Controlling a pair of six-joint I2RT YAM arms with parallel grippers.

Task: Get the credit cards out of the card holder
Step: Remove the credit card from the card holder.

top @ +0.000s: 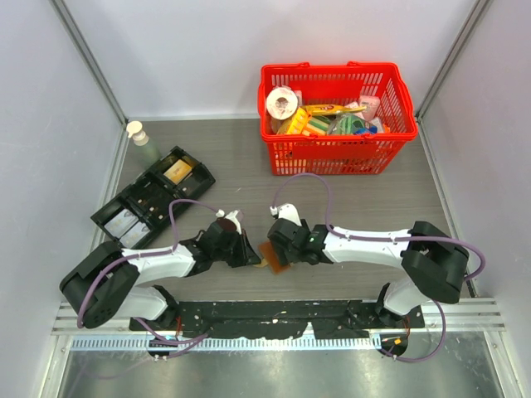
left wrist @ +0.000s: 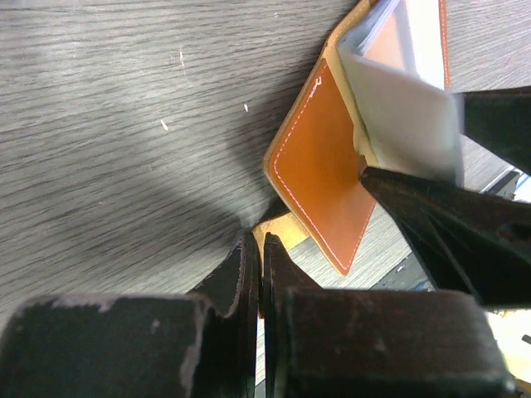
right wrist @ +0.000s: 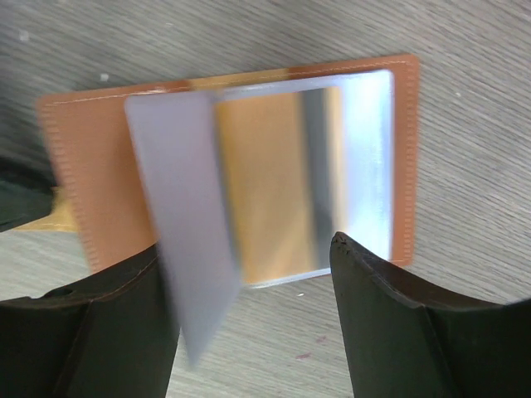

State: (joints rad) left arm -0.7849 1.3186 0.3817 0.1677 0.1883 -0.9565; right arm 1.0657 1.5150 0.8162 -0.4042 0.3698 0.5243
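Two arms meet low over the grey table, where the brown card holder lies opened near the front edge, midway between them. The left gripper has its fingers pressed together at the holder's small tan tab and appears to pinch it. The right gripper stands over the open inside with its fingers well apart. A pale grey sheet rises from the holder between them and leans on one finger, while the other finger's tip sits at the lower edge of a glossy pocket. Whether that sheet is a card or an inner flap cannot be told. Well behind, a red basket full of goods sits at the back right, a black tray lies at the left, and a small bottle stands just beyond it.
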